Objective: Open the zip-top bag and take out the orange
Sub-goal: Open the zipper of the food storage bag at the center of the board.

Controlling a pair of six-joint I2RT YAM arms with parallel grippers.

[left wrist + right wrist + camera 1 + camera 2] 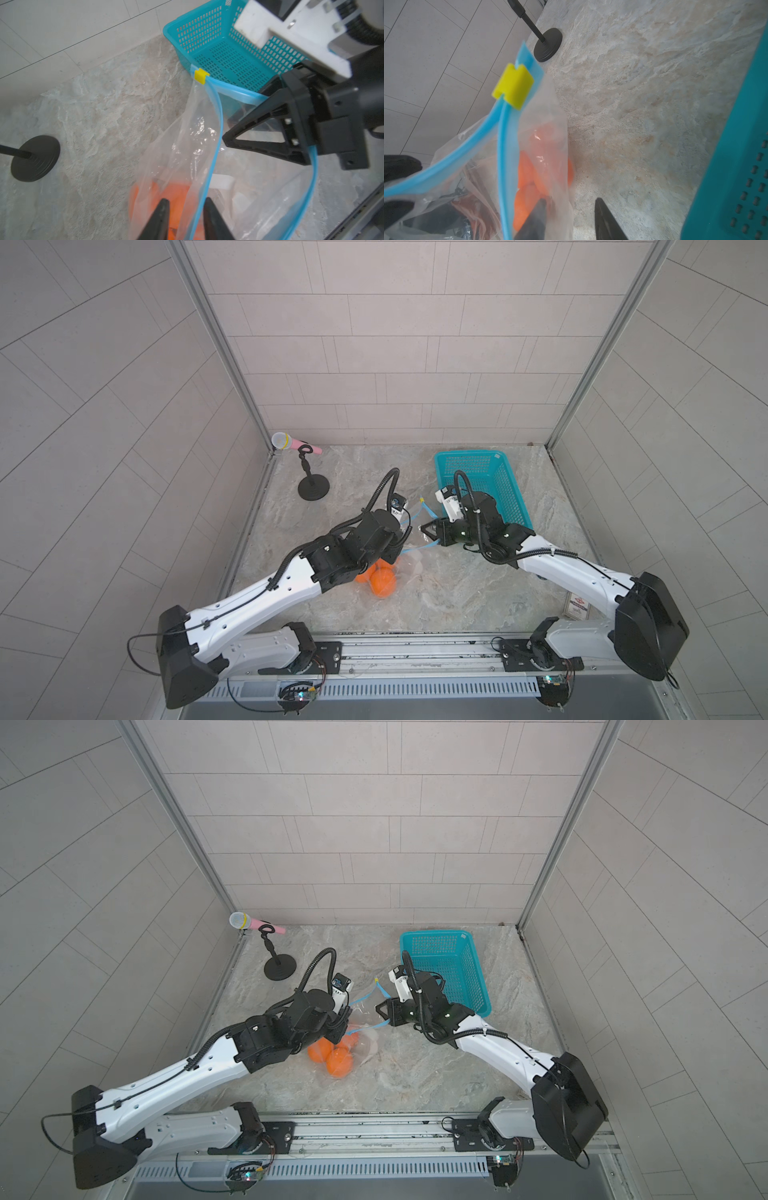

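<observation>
Item: zip-top bag (411, 566), clear crinkled film with a gloss, lying mid-counter between the two arms. Its light-blue zip strip (220, 116) is parted into two lips that meet at a blocky yellow slider (513, 87) at the far end. That end is raised off the marbled grey-beige counter (457, 597). Contents: smooth round oranges (383, 583), bunched in the near end of the bag, which rests on the counter. From above they are partly covered by the left arm's black wrist. Left hand (187, 202): pointed black fingers narrowly spread, one lip of the strip passing through the gap. Right hand (571, 200): half spread, one finger seen through the film, the other bare over the counter. Surroundings: teal perforated plastic basket (469, 454), far right, its near-left corner masked by the right wrist. Pink microphone (291, 441) with mesh head on a black round-based stand (313, 488), far left.
</observation>
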